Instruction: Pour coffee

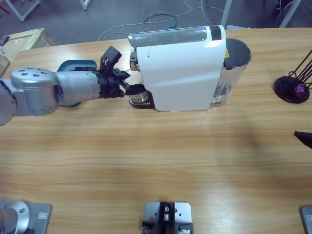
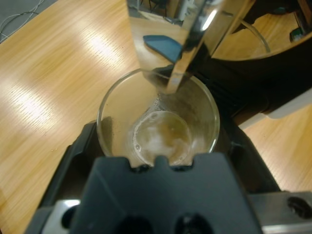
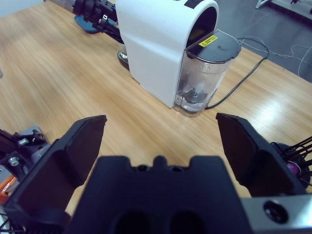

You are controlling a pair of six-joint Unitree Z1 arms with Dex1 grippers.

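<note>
A clear glass cup stands on the black drip tray of the white coffee machine, right under its shiny metal spout. A little pale foamy liquid lies in the cup's bottom. My left gripper reaches in from the left, and its jaws press against both sides of the cup, shut on it. In the high view the cup is mostly hidden by the jaws. My right gripper hangs open and empty over the table, far from the machine, and shows only as a black tip at the right edge.
The machine's clear water tank with a dark lid sits at its right end. A blue object lies behind my left arm. A black wire capsule stand holding a purple capsule stands at the far right. A cable runs off behind the tank.
</note>
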